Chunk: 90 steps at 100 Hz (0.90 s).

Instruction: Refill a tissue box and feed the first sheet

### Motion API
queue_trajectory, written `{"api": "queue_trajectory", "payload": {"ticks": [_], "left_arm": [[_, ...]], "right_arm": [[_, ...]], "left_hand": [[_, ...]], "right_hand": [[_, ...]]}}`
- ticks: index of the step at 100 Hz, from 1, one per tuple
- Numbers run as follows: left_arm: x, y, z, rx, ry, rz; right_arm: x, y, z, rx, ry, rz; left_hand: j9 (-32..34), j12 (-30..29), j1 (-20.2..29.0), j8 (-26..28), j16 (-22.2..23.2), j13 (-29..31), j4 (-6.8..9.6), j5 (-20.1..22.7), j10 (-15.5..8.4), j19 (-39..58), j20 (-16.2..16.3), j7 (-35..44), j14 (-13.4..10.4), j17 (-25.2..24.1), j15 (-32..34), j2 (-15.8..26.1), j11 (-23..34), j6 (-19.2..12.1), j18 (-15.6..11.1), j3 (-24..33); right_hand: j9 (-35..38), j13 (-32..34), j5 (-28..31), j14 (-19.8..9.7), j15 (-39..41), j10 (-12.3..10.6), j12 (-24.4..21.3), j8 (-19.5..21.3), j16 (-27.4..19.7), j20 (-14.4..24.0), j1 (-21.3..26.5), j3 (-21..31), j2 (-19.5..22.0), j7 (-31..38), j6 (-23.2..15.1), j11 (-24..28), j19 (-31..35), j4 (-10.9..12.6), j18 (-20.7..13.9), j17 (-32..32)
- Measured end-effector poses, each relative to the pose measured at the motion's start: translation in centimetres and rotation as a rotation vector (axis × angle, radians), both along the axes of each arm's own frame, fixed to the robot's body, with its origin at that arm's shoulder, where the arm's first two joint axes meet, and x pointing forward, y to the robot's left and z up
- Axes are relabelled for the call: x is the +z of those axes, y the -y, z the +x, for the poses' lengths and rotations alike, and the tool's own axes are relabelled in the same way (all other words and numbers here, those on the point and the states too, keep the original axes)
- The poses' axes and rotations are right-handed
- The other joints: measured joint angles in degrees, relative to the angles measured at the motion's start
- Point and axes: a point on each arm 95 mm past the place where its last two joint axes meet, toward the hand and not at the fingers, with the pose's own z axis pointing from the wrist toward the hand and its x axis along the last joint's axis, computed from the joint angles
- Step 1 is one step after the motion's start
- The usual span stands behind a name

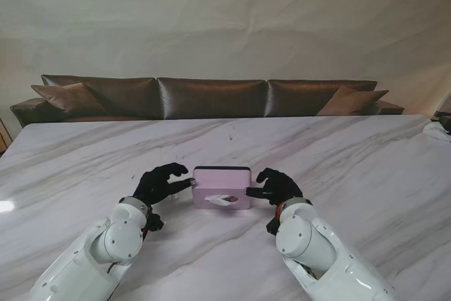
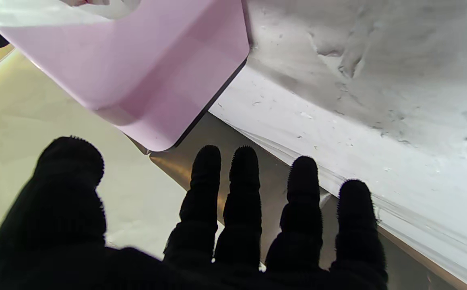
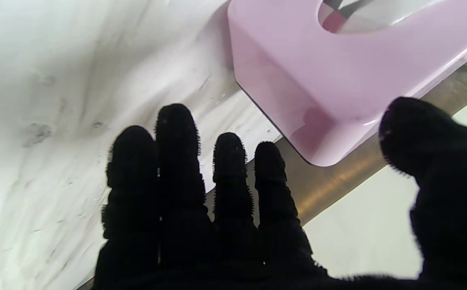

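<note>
Both black-gloved hands, left hand (image 1: 161, 183) and right hand (image 1: 275, 186), flank the pink tissue box (image 1: 222, 187) mid-table with fingers spread, holding nothing, while a white sheet (image 1: 224, 200) already shows through its slot.

One pink tissue box (image 1: 222, 187) sits on one white marble surface (image 1: 338, 153), near the middle and close to the robot. One opening shows in the box's front, with one white tissue sheet (image 1: 224, 200) visible in it. Two black-gloved hands flank the box: one left hand (image 1: 161, 183) and one right hand (image 1: 275, 186). Each hand shows five fingers (image 2: 205, 169) in its wrist view. Beyond the far edge stands one brown sofa (image 1: 211, 96) with two cushions (image 1: 67, 95), one at each end.
</note>
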Motion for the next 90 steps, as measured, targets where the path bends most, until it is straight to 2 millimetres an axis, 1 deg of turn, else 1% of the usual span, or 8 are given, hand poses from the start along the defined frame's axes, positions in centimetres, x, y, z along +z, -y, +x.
{"api": "queue_trajectory", "payload": {"ticks": [7,12,18,21,32,58,81,90], "left_arm": [[-0.2,-0.2,-0.5,0.004,0.009,-0.003],[-0.4,-0.3,-0.8,0.014,0.026,-0.001],[-0.6,-0.4,-1.1,0.022,0.047,0.006],[-0.7,-0.4,-1.3,0.022,0.049,0.011],[-1.2,0.0,-1.7,0.007,0.046,0.013],[-2.0,2.1,-2.5,-0.064,0.038,0.045],[-2.5,2.6,-1.4,-0.076,0.009,0.041],[-2.8,2.6,-1.0,-0.076,0.001,0.028]], "right_arm": [[-0.1,0.3,-0.2,0.000,-0.007,-0.002],[-0.3,0.5,-0.4,0.003,-0.016,-0.003],[-0.4,0.6,-0.5,0.006,-0.023,-0.005],[-0.5,0.6,-0.5,0.006,-0.025,-0.005],[-0.7,0.5,-0.7,-0.004,-0.026,0.006],[-2.2,-0.2,-0.5,-0.019,-0.061,0.036],[-2.8,-0.7,0.0,-0.044,-0.061,0.059],[-2.9,-0.9,0.1,-0.052,-0.054,0.067]], "left_hand": [[-1.33,0.00,0.61,0.00,0.00,-0.69,0.00,-1.47,-0.10,0.00,-0.01,-0.05,-0.03,-0.33,-0.13,-1.56,0.43,0.00,0.00,0.94],[-2.24,-0.06,0.24,-0.05,0.00,-0.85,0.01,-2.13,-0.11,0.00,-0.01,0.65,-0.06,-0.39,-0.12,-3.41,0.07,0.01,0.00,5.88],[-2.70,-0.09,0.06,-0.06,0.00,-0.86,0.01,-2.81,-0.12,0.00,-0.01,1.13,-0.08,-0.44,-0.11,-4.47,0.14,0.01,0.00,6.69],[-2.70,-0.09,-0.29,-0.06,0.00,-0.86,0.01,-2.81,-0.30,0.00,0.00,1.25,-0.09,-0.44,-0.12,-5.58,0.16,0.01,0.00,9.62],[-2.70,-0.09,-0.98,-0.07,0.00,-0.86,0.01,-2.81,-0.60,0.00,0.24,2.29,-0.12,-0.45,0.32,-8.35,0.26,0.01,0.00,14.80],[-2.70,-0.56,-1.51,-0.07,0.04,-0.86,0.01,-2.82,-1.39,0.00,0.41,3.19,-0.46,-0.45,0.68,-10.73,0.27,0.20,0.00,20.65],[-2.50,-0.57,-1.51,-0.07,0.34,-0.80,0.01,-2.84,-1.39,0.00,0.45,4.19,-0.56,-0.42,1.83,-10.73,0.70,2.04,0.00,23.44],[0.11,-0.57,-1.50,-0.07,0.80,-0.66,0.01,-2.31,-1.45,0.00,0.49,4.75,-0.58,0.17,2.30,-10.73,1.14,3.17,-0.01,24.11]], "right_hand": [[-1.82,-1.35,-1.27,-0.15,-0.63,-0.13,-0.26,-0.40,0.00,0.53,3.08,-0.91,-0.84,0.68,0.02,0.01,-1.00,0.18,-0.43,-1.05],[-2.72,-1.49,-1.88,-0.65,-0.95,-0.16,-0.68,-0.48,0.00,0.59,5.09,-2.12,-1.18,0.92,0.06,0.01,-1.33,0.18,-0.64,-1.23],[-2.75,-1.53,-1.93,-0.73,-1.15,-0.16,-0.70,-0.48,0.00,0.71,6.51,-2.97,-1.77,1.26,0.08,0.01,-1.77,0.18,-0.65,-1.46],[-2.75,-2.15,-1.93,-0.74,-1.18,-0.16,-0.70,-0.52,0.00,1.04,7.67,-3.49,-1.77,1.30,0.10,0.01,-1.80,0.13,-0.65,-1.67],[-2.75,-2.22,-1.93,-0.82,-1.23,-0.17,-0.71,-0.72,0.00,1.21,10.69,-4.38,-2.29,1.52,0.13,0.01,-2.38,-1.42,-0.72,-1.73],[-2.75,-2.22,-1.89,-0.84,-1.23,-0.18,-0.76,-0.89,0.00,1.26,12.12,-4.97,-2.79,2.37,0.13,0.33,-2.51,-3.41,-0.80,-1.90],[-2.52,-2.20,-1.45,-0.85,-1.23,-0.18,-0.76,-0.83,0.00,1.30,12.18,-5.64,-2.79,3.59,3.86,0.69,-2.52,-4.13,-0.86,-1.96],[-0.46,-1.86,0.31,-0.85,-1.23,-0.18,-1.25,-0.82,0.00,1.85,12.22,-5.69,-2.79,3.68,5.35,0.85,-2.53,-4.14,-0.86,-1.56]]}}
